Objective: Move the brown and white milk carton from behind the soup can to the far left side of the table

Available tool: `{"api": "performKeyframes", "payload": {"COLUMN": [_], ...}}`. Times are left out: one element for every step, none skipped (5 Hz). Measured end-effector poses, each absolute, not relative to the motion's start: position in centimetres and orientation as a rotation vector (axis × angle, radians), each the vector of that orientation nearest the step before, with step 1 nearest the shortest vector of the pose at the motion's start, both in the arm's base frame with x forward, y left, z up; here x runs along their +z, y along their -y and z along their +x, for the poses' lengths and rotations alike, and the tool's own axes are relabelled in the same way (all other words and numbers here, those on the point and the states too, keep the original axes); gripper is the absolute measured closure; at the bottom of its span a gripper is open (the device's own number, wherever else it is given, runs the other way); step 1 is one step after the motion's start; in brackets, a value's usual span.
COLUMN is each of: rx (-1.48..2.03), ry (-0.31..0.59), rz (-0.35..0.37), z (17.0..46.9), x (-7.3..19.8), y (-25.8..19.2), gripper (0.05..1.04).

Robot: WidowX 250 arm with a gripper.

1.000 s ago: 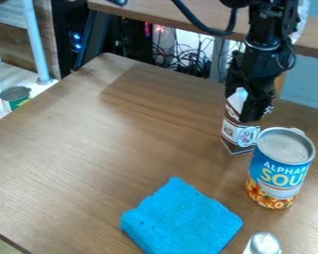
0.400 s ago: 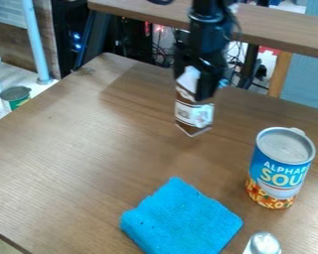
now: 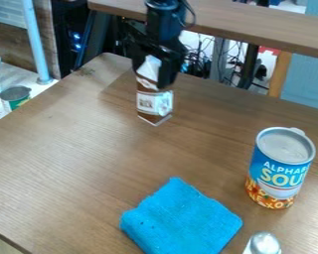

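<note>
The black gripper (image 3: 155, 74) hangs over the back left part of the wooden table, shut on the upper part of a brown and white carton (image 3: 153, 101). The carton is upright with its pointed lower edge towards the camera; whether it touches the table I cannot tell. A blue soup can (image 3: 280, 167) stands at the right. In front lies a folded blue cloth (image 3: 182, 218), and a silver-topped shaker (image 3: 263, 244) is cut off by the bottom edge, right of the cloth.
Behind the wooden table (image 3: 75, 163) runs a raised wooden shelf (image 3: 255, 27), with cables below it. At the left, a green can (image 3: 16, 97) stands on a lower counter near a light blue pole (image 3: 36, 39).
The gripper and the carton in it have moved left and somewhat back across the table, away from the soup can. The can, cloth and shaker have stayed put.
</note>
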State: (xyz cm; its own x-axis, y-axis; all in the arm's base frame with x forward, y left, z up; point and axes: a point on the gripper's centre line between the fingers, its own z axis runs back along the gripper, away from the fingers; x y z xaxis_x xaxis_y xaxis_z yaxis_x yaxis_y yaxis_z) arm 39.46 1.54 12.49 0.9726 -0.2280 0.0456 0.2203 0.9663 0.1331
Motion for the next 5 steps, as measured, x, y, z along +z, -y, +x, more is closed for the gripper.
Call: {"api": "performKeyframes", "payload": {"rx": [-0.152, -0.120, -0.095, -0.086, -0.076], "ry": [0.062, 0.052, 0.038, 0.019, 0.009], "rz": [0.131, 0.130, 0.129, 0.126, 0.139], "z": [39.9, 40.3, 40.7, 40.9, 40.9], "x": [12.6, 12.2, 11.6, 10.7, 10.0], "y": [-4.0, -5.1, -6.1, -7.0, -8.2], "gripper": [0.253, 0.253, 0.253, 0.253, 0.253]}}
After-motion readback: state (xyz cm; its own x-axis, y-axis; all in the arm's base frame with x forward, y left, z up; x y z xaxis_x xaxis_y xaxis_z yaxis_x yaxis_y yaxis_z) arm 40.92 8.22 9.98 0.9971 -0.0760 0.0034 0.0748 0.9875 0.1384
